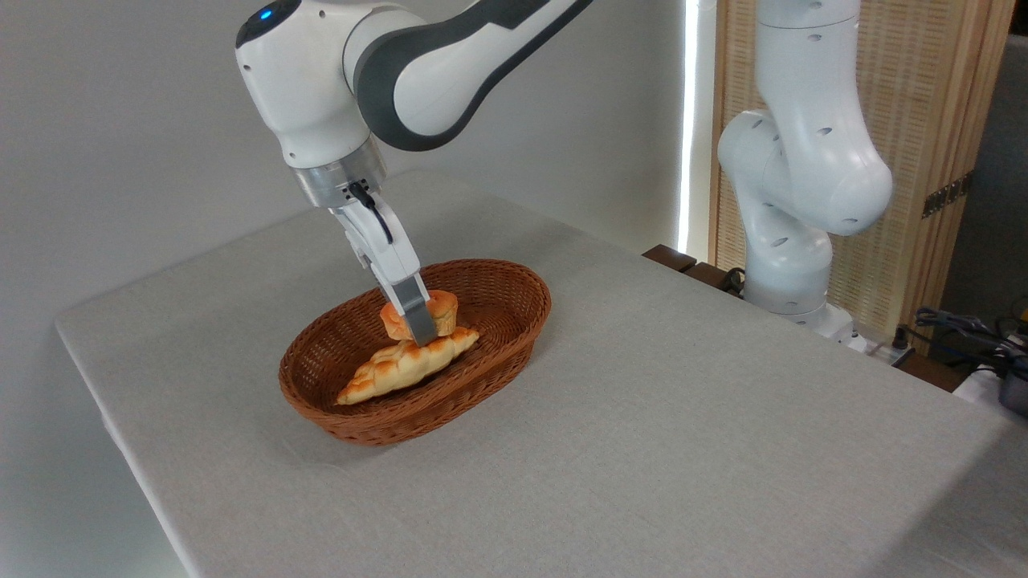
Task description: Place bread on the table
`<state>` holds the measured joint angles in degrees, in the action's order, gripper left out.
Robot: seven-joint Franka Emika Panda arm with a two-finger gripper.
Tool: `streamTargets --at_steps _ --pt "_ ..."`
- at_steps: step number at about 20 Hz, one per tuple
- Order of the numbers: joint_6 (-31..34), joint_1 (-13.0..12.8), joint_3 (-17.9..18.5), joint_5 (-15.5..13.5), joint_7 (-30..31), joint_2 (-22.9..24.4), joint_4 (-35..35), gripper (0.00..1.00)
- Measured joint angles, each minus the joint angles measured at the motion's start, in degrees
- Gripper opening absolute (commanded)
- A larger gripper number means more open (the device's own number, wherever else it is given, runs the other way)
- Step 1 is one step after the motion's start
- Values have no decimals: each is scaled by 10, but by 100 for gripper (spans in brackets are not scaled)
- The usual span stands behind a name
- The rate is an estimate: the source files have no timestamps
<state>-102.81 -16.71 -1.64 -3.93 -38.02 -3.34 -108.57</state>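
Down, tool astride bread

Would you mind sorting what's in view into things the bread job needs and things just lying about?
Needed:
- round bun, in the basket
- gripper, fingers around the bun
- grey-clothed table, under the basket
- wicker basket, holding the bun

Lying about:
- braided loaf, under the bun
- cables at far right

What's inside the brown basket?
Two breads sit inside the wicker basket: a small round bun and a long braided loaf in front. The claw covers part of the bun, so its grip is unclear.
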Motion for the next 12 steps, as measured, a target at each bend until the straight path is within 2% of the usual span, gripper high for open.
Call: streamTargets --at_steps 5,8,12 --pt "0 1 4 0 0 6 5 56" --pt "0 2 10 3 0 9 10 60" --pt "0 5 63 17 -1 18 13 61"
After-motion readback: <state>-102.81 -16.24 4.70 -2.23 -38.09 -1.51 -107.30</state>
